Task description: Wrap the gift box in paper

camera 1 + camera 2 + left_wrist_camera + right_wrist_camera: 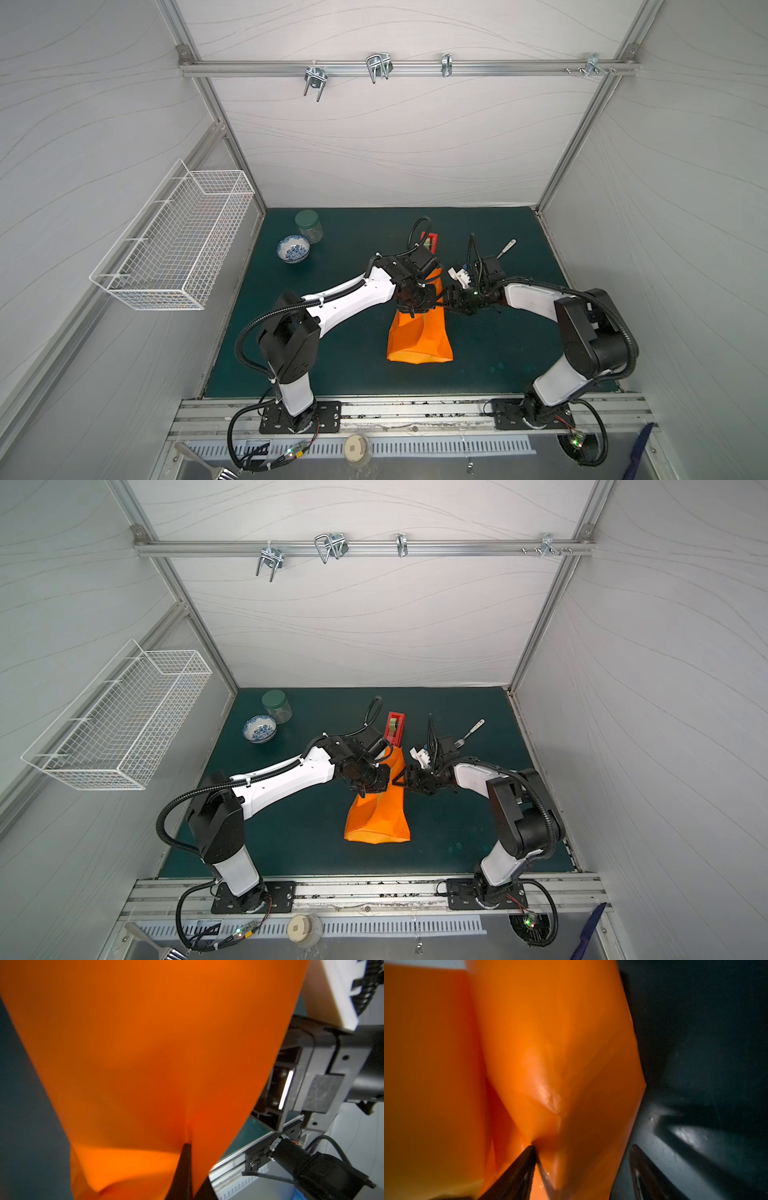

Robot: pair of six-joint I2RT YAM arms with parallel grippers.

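Observation:
The orange paper (419,336) (378,816) rises from the green mat in a creased, bulging tent, with its wide lower end on the mat. My left gripper (409,311) (365,789) is shut on the paper's raised top; in the left wrist view the left gripper (190,1147) pinches a fold of the paper (145,1053). My right gripper (442,297) (399,777) meets the same top from the right. In the right wrist view the right gripper (583,1147) is open, with the paper's (550,1053) edge between its fingers. The gift box is hidden.
A red tape dispenser (430,241) (395,727) lies just behind the paper. A fork (508,248) lies behind the right arm. A blue-patterned bowl (294,248) and a green-lidded jar (308,224) stand at the back left. A wire basket (174,241) hangs on the left wall.

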